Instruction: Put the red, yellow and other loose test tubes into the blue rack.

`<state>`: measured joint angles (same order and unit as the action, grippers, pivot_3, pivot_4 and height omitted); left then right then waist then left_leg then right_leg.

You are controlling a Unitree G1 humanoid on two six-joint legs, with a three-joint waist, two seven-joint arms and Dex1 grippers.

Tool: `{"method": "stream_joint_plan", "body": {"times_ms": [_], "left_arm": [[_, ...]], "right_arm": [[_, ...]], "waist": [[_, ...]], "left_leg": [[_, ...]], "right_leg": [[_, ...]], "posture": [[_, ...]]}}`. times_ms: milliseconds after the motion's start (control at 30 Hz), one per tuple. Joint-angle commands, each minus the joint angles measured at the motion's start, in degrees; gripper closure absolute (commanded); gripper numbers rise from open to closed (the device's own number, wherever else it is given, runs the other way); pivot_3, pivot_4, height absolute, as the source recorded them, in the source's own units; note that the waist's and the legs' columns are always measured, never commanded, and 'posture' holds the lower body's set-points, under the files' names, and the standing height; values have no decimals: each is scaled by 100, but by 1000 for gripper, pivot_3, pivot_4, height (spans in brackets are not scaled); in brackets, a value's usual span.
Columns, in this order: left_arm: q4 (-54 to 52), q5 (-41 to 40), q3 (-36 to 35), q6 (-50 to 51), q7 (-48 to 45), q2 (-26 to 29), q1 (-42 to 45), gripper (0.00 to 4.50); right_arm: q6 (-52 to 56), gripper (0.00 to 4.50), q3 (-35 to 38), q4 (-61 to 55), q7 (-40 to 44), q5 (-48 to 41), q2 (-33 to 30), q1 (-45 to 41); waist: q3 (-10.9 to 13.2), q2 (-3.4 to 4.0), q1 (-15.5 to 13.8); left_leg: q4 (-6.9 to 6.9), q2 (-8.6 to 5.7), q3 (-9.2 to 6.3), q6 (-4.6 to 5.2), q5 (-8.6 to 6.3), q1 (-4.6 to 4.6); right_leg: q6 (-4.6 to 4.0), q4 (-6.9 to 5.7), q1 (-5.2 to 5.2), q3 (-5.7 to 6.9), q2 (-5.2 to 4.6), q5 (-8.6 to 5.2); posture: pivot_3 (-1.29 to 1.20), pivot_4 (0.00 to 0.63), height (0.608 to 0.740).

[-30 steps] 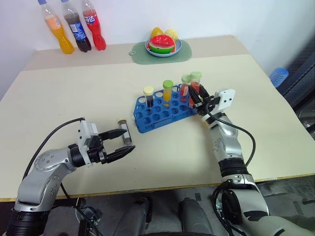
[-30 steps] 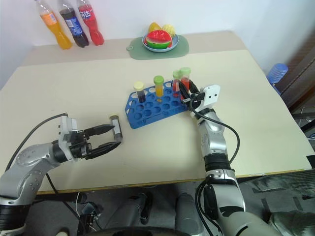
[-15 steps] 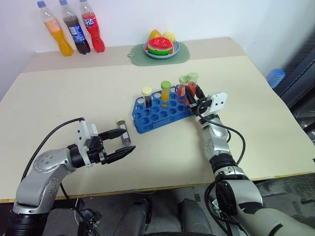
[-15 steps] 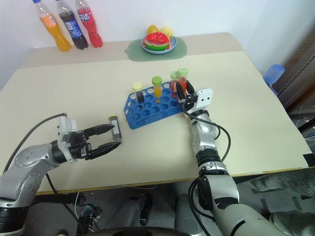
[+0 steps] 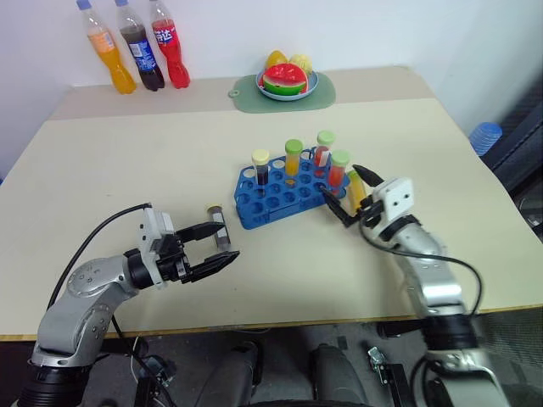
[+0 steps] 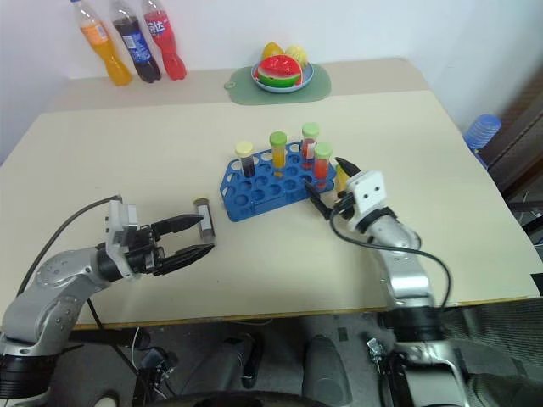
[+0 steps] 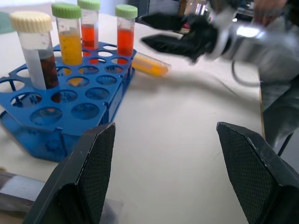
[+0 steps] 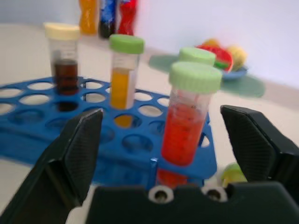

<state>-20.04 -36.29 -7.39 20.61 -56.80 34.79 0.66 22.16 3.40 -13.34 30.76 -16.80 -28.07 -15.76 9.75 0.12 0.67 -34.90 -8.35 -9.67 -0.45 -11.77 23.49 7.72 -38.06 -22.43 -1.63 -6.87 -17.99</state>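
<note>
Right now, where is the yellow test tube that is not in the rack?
The yellow test tube lies on its side on the table, just off the right end of the blue rack, beside the open right gripper.

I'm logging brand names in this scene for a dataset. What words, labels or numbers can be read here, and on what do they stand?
None can be read.
Cola bottle: blue label, lettering too small to read.
Red bottle: blue-and-white label, too blurred to read.
Orange bottle: no legible label.
Test tubes and blue rack: no markings visible.

Four capped tubes stand upright in the blue rack [image 5: 284,193]; a yellow tube [image 5: 355,190] lies beside it.
</note>
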Motion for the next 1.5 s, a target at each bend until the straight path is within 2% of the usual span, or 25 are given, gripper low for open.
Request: {"method": "stream_joint_plan", "body": {"times_ms": [33,100,200,300,500,833,933,967,1033,1067,1133,1267,1367,1433,1500], "left_arm": [[8,59,75,-135,-63,-9,96,927],[35,138,136,-157,-107,8,132,927],[23,134,154,-137,-92,19,160,927],[-104,82,116,-76,-41,42,97,927],[-511,-2,-49,47,179,76,-279,927],[-943,-90,-190,139,486,84,-721,927],[-958,-96,-177,147,527,92,-716,927],[-955,-109,-186,150,526,103,-714,927],[-938,-129,-196,153,518,125,-708,927],[-926,-135,-195,149,511,135,-705,927],[-899,-142,-178,141,502,139,-688,927],[-785,-151,-103,123,460,98,-583,927],[-676,-135,-62,94,414,73,-494,927],[-572,-100,-32,41,343,65,-433,927],[-452,-81,-17,7,274,64,-361,927]], "right_arm": [[2608,77,492,-690,-139,-973,-559,-487],[3549,77,601,-390,-323,-1114,-718,-929],[4683,77,640,813,-442,-1110,-840,-1953],[4860,77,357,1819,-278,-949,-957,-2704],[4258,77,-614,3812,475,-316,-1134,-3736],[2882,77,-1496,5940,1295,763,-866,-4443],[2463,902,-1506,6478,1309,1024,-710,-4636],[2366,1357,-1550,6578,1396,1108,-685,-4670],[2225,2283,-1622,6719,1507,1284,-683,-4687],[2180,3082,-1651,6759,1576,1365,-708,-4673],[1964,3640,-1771,6683,1764,1586,-877,-4562],[1256,3663,-2138,5892,2673,1998,-1704,-4064],[894,3663,-2044,4963,3319,1940,-2374,-3521],[235,3663,-1698,3868,3914,1606,-2992,-2659],[-289,3663,-1088,2626,4616,881,-3457,-1549]], "waist": [[0,0,-9],[1,-1,-9],[2,-2,14],[3,-2,7],[2,-2,21],[1,-5,36],[-1,-8,38],[-2,-9,42],[-2,-9,51],[-2,-9,52],[-2,-8,53],[-1,-6,-44],[0,-5,-159],[0,-5,-161],[-1,-5,-143]], "left_leg": [[-3,1,0,1,-1,1],[-3,3,2,2,-2,2],[-1,4,6,3,-2,12],[0,3,9,4,-2,27],[-15,3,11,7,-3,71],[-20,4,11,7,-3,69],[-21,4,11,6,-3,62],[-20,4,11,6,-3,61],[-20,4,11,6,-3,58],[-19,4,10,6,-3,57],[-18,5,11,6,-3,57],[-19,1,9,6,-4,57],[-23,-3,8,11,-7,63],[-23,-5,8,11,-8,72],[-23,-4,4,11,-7,90]], "right_leg": [[-2,2,2,1,0,-1],[-17,6,4,3,-2,-9],[-16,7,9,4,-3,-8],[-1,9,-2,4,-4,1],[3,13,-32,7,-4,3],[1,10,-30,10,-1,5],[-1,10,-24,10,2,7],[-2,10,-23,10,3,7],[-2,10,-22,10,3,8],[-2,9,-22,9,4,7],[-2,9,-23,9,4,7],[-2,12,-27,15,4,7],[0,20,-38,16,3,7],[1,21,-35,16,1,8],[3,21,-38,21,-2,8]], "posture": [[0,150,740],[0,150,740],[0,150,740],[0,150,740],[0,150,740],[0,150,740],[0,150,740],[0,150,740],[0,150,740],[0,150,740],[0,150,740],[0,150,740],[0,150,740],[0,150,740],[0,150,740]]}}
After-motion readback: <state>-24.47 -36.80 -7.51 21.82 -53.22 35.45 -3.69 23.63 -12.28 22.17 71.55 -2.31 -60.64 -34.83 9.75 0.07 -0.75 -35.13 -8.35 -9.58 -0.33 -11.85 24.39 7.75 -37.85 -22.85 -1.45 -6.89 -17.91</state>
